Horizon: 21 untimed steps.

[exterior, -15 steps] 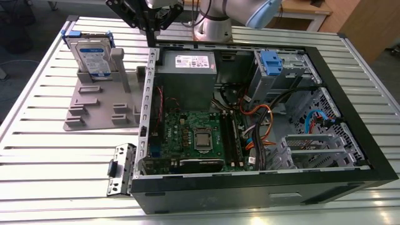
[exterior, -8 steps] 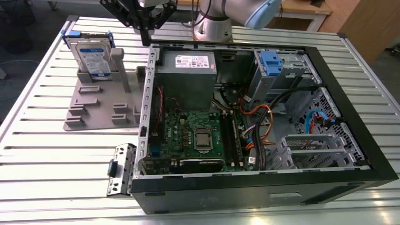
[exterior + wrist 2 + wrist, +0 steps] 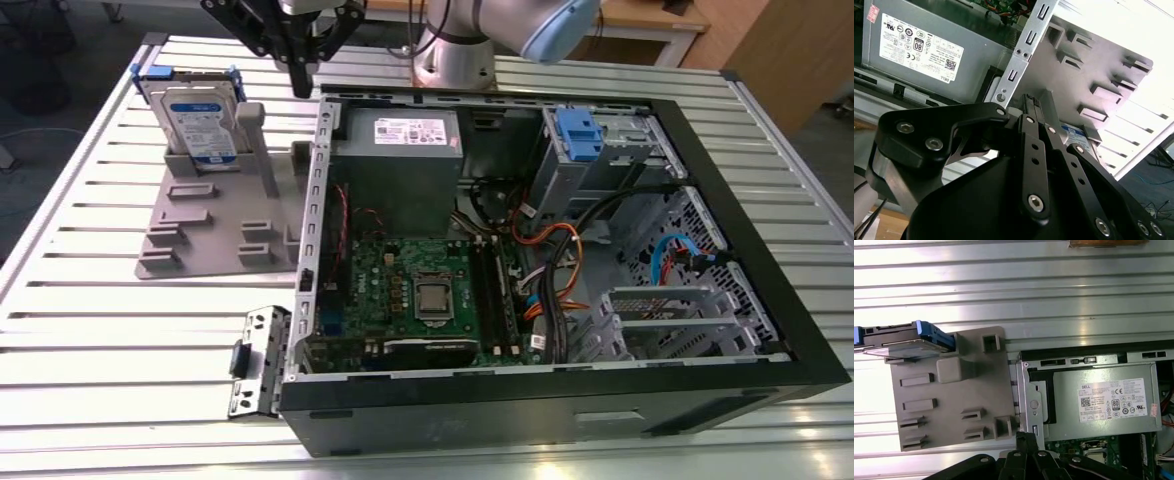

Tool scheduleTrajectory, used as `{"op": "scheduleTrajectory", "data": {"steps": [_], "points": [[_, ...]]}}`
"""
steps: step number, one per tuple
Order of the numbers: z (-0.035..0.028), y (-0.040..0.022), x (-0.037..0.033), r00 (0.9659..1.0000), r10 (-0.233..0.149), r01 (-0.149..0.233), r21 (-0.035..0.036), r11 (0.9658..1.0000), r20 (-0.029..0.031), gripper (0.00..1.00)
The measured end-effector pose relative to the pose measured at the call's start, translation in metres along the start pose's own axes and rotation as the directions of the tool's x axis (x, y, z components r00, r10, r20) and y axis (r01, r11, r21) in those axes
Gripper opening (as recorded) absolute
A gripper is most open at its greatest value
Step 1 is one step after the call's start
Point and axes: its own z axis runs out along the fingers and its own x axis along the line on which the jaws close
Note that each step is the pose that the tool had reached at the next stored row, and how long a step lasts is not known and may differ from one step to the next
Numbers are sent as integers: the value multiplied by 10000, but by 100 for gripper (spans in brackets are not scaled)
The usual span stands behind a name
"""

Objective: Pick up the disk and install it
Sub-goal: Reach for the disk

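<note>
The disk (image 3: pixel 200 118) stands upright on its edge in a grey holder (image 3: pixel 220 235) on the exterior view's left. It is silver with a white-and-blue label and a blue frame. In the first wrist view the disk (image 3: pixel 901 342) shows edge-on at one end of the holder (image 3: pixel 949 405). My gripper (image 3: pixel 302 88) hangs above the table, to the exterior view's right of the disk and apart from it, over the gap between the holder and the computer case (image 3: pixel 747 230). Its fingers (image 3: pixel 1027 437) are shut with nothing between them.
The open case holds a grey power supply (image 3: pixel 398 150) with a white sticker, a motherboard (image 3: pixel 414 290), cables and a metal drive bay with a blue latch (image 3: pixel 578 130). The robot base (image 3: pixel 454 60) stands behind the case. A small metal bracket (image 3: pixel 260 360) lies by the case's near corner.
</note>
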Motion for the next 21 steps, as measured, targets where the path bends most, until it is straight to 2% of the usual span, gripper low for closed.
{"op": "scheduleTrajectory", "data": {"steps": [21], "points": [[23,-5,194,10000,0,0,0,10000,0,10]]}}
